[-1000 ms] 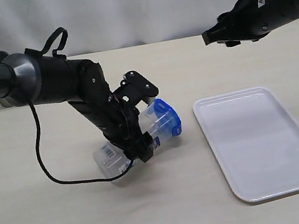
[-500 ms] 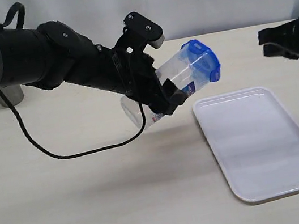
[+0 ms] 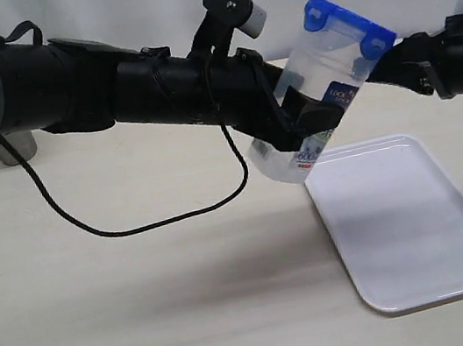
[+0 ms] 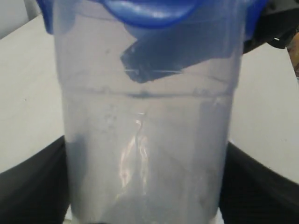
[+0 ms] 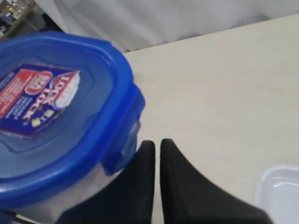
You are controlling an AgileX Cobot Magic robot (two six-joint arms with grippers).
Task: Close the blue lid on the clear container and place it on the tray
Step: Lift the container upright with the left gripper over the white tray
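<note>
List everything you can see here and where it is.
clear container: one, transparent, held tilted in the air beside the tray.
blue lid: one, bright blue, on the container's top.
tray: one, white, on the table, right.
metal cup: one, grey, on the table, far left.
cable: one, black, hanging over the table, left.
table: one, beige.
curtain: one, white, behind.
left gripper: one, black, gripping the container.
right gripper: one, black, shut, beside the lid.

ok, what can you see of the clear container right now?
The clear container is a tall transparent plastic canister with rounded corners, a printed label low on its side and the blue lid on top. It is tilted, top leaning toward the right arm, and held in the air by the left hand around its lower half, base near the tray edge. The shut right hand is beside the lid.
</note>
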